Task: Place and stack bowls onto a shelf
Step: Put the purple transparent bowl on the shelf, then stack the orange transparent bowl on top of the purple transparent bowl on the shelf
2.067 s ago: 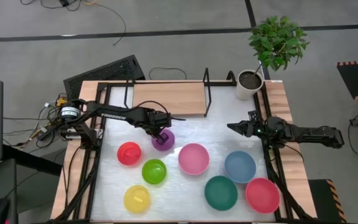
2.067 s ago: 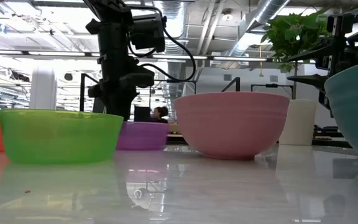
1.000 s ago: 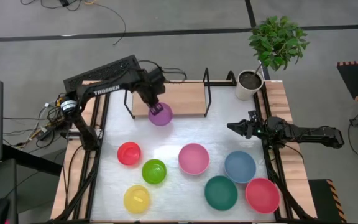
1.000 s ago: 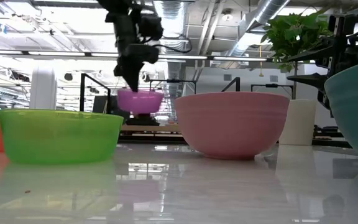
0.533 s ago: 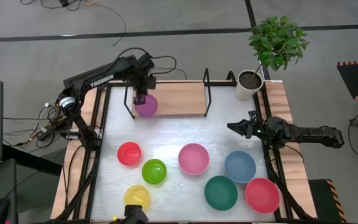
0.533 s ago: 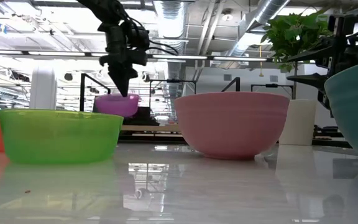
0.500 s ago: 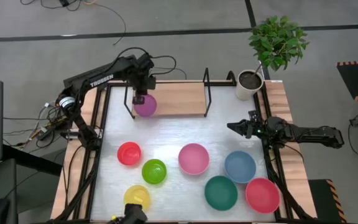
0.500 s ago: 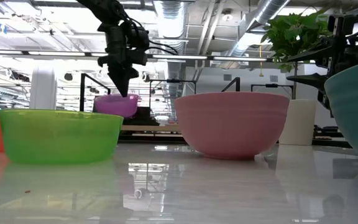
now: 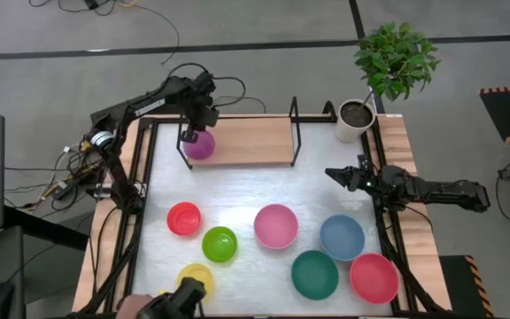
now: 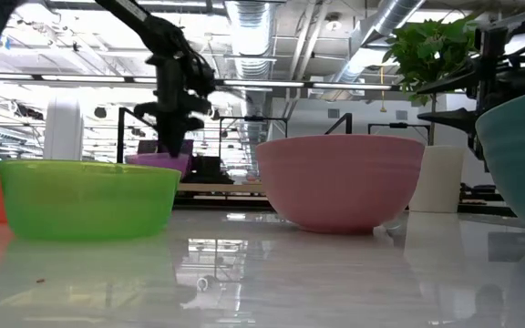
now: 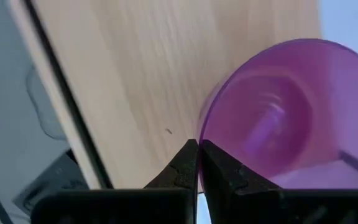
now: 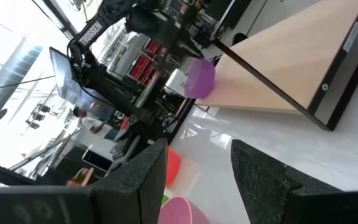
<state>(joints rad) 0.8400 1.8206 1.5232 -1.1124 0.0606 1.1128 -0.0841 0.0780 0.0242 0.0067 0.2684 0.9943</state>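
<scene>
Grey floor [image 9: 264,22] w/ black cables [image 9: 153,22]; ceiling ducts [image 10: 399,14] and strip lights [image 10: 249,14] overhead.

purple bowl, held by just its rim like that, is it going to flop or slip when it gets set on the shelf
The purple bowl probably stays stiff: its rim keeps a clean round shape in the left hand, which pinches one edge only. It looks light, hanging from that thin pinch. Its smooth, glossy plastic could slide on the shelf board once released.

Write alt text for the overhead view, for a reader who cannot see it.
The left gripper holds a purple bowl by its rim over the wooden shelf's left end. Seven more bowls sit on the white table; the right gripper waits open at the right edge.
</scene>
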